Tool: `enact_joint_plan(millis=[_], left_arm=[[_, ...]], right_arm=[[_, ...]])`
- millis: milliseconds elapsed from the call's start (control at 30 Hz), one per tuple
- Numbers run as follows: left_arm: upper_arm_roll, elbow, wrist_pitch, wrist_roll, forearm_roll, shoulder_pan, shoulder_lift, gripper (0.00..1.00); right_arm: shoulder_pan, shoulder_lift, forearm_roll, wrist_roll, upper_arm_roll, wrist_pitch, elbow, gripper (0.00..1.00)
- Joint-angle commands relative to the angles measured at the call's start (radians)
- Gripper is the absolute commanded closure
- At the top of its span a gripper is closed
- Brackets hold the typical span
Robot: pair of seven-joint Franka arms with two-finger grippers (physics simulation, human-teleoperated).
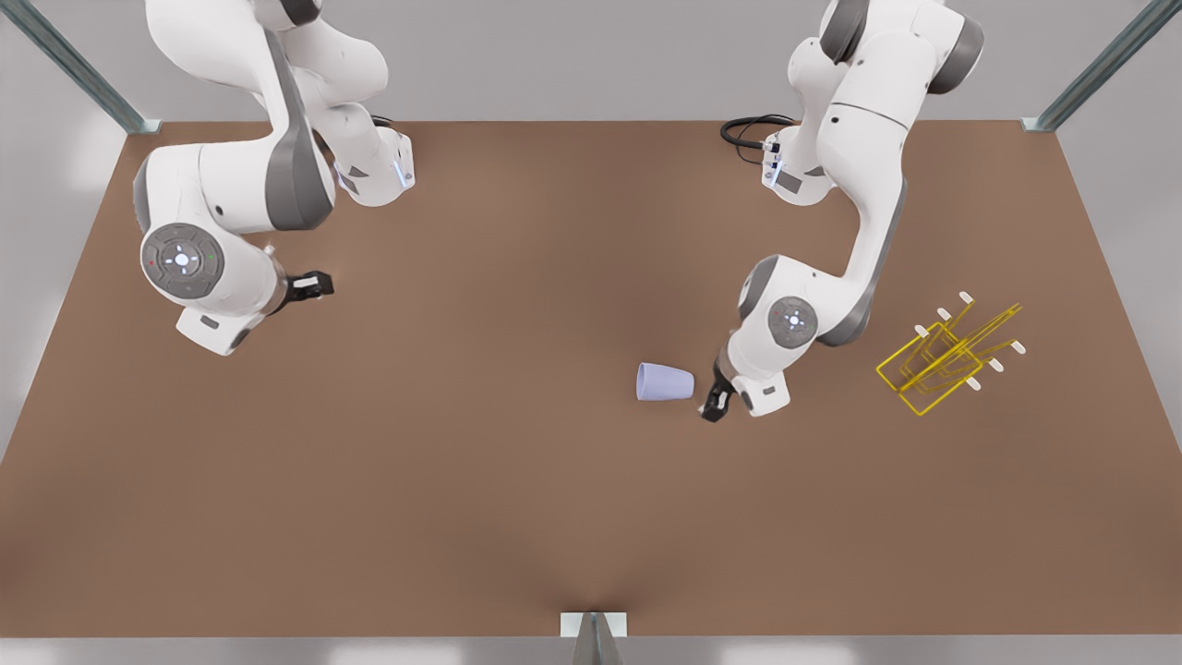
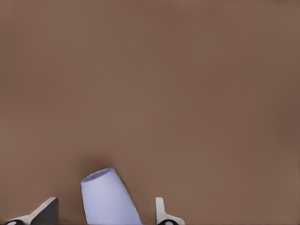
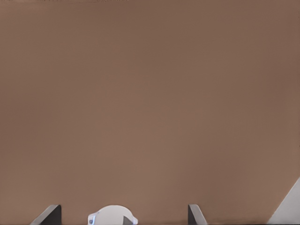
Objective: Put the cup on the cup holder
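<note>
The pale lavender-blue cup (image 1: 665,381) lies on its side on the brown table (image 1: 517,499), right of centre in the front view. My left gripper (image 1: 716,402) is low beside the cup's end on the front view's right. In the left wrist view the cup (image 2: 108,197) lies between the spread fingers (image 2: 46,212), and the gripper (image 2: 103,216) is open, with a gap on each side. The yellow wire cup holder (image 1: 951,356) with white-tipped prongs stands further toward the front view's right. My right gripper (image 1: 319,284) waits open at the front view's left, over bare table (image 3: 150,103).
A black cable (image 1: 748,134) loops by the arm base at the back. Metal frame posts (image 1: 138,122) stand at the table's rear corners, and a small bracket (image 1: 593,626) sits at the middle of the front edge.
</note>
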Motion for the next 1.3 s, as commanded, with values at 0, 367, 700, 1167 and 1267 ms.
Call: enact_joint_plan(millis=[0, 367, 700, 1167, 1267], left_arm=[[0.000, -0.015, 0.041, -0.690, -0.006, 0.001, 0.000, 0.00], [-0.008, -0.049, 0.125, -0.630, -0.017, -0.085, 0.031, 0.00], [-0.008, -0.060, 0.125, -0.618, -0.012, -0.128, 0.094, 0.00], [-0.006, -0.063, 0.124, -0.478, -0.012, -0.128, 0.125, 0.00], [-0.006, -0.078, 0.117, -0.466, -0.011, -0.128, 0.125, 0.00]], right_arm=[[0.001, 0.004, -0.014, 0.391, 0.001, 0.039, -0.001, 0.00], [0.003, 0.006, 0.000, 0.388, 0.003, 0.031, -0.001, 0.00], [0.008, 0.012, 0.001, 0.387, 0.003, 0.030, -0.005, 0.00], [0.018, 0.017, 0.001, 0.381, 0.003, 0.028, -0.005, 0.00], [0.021, 0.021, 0.001, 0.381, 0.003, 0.028, -0.004, 0.00]])
